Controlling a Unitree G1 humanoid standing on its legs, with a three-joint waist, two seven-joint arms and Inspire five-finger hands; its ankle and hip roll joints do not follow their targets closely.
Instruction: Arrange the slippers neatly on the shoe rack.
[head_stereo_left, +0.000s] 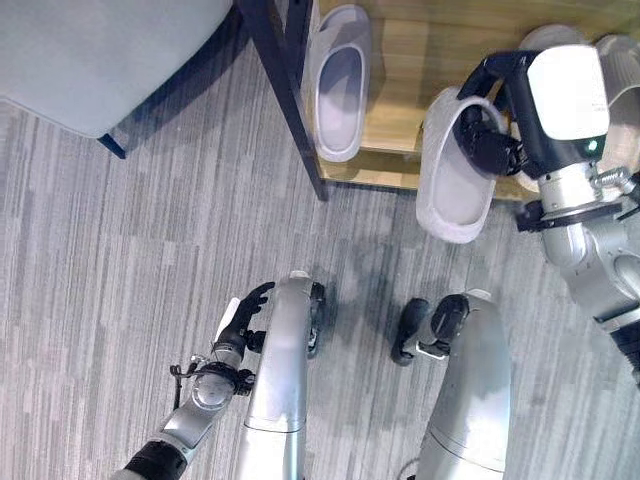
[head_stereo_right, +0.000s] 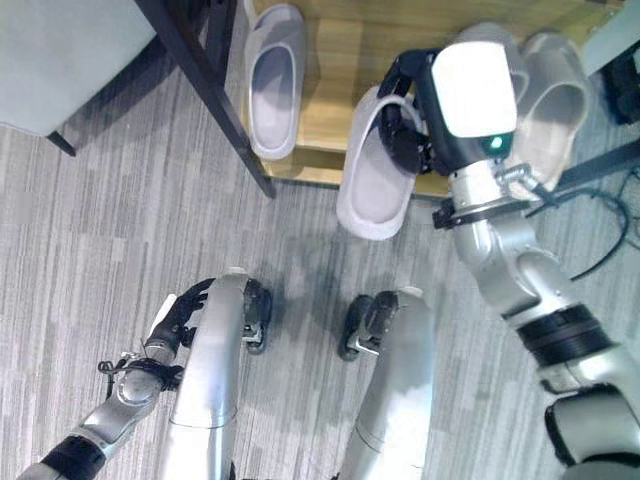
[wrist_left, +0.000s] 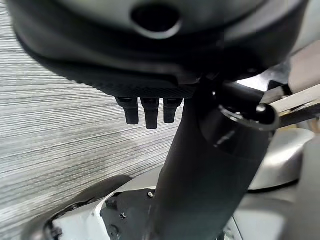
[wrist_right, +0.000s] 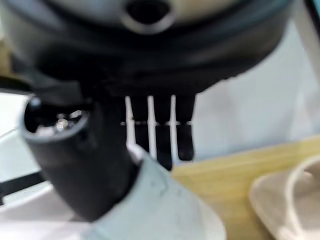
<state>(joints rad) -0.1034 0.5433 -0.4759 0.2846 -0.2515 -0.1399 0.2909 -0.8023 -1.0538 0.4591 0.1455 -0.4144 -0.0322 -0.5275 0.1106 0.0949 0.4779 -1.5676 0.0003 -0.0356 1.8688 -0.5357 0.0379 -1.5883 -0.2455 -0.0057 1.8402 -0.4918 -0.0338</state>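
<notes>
The rack (head_stereo_left: 400, 60) has a shelf of pale wood with a smooth, faintly satin face, and dark matt posts that look like painted metal. The slippers look like soft moulded foam or rubber, matt and smooth: a pale grey one (head_stereo_left: 338, 80) lies on the shelf, and another (head_stereo_left: 452, 180) sits in the right hand (head_stereo_left: 492, 140), which is dark matt plastic under a glossy white casing. The floor (head_stereo_left: 120, 260) is short-pile grey carpet with a streaked, rough weave. The left hand (head_stereo_left: 240, 318) is dark and matt, with a white cover.
</notes>
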